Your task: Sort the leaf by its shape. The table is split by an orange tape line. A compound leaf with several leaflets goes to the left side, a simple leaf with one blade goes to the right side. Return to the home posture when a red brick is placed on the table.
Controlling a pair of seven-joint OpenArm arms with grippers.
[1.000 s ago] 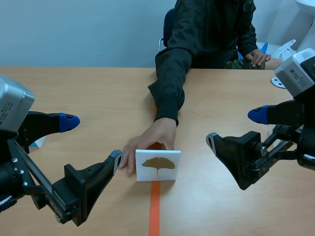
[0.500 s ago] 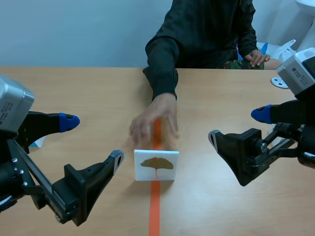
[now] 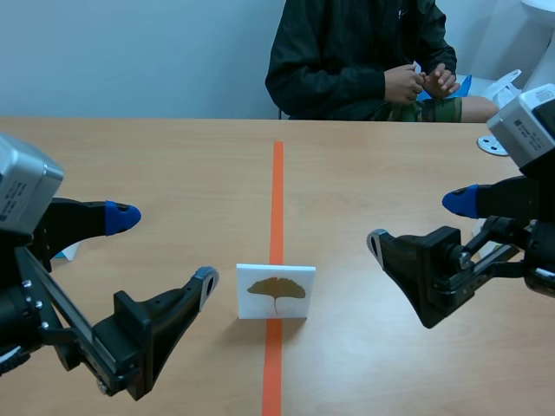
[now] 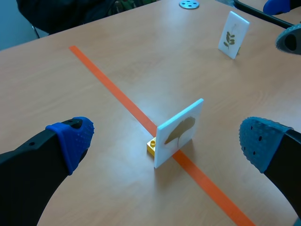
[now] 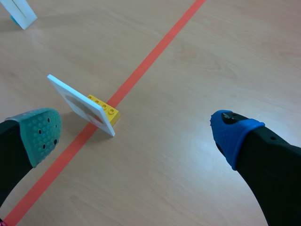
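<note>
A white card [image 3: 276, 292] printed with one fan-shaped yellow-brown leaf stands upright on the orange tape line [image 3: 277, 186], near the table's front. A small yellow brick [image 4: 151, 146] props it from behind. My left gripper [image 3: 163, 247] is open, low and to the left of the card, with nothing between its fingers. At the same depth on the other side, my right gripper [image 3: 416, 224] is open and holds nothing. In the right wrist view the card [image 5: 80, 104] and its yellow brick [image 5: 106, 110] lie ahead of the open fingers.
A second leaf card [image 4: 233, 35] stands on the right side near the right arm. Another white card [image 5: 19, 12] stands on the left side. A grey disc [image 3: 492, 145] lies at the far right. A person's hands [image 3: 421, 82] are held together across the table.
The person's hand let go of the card and drew back across the table to their body. The card stays standing on the tape line. Both arms have hardly moved.
</note>
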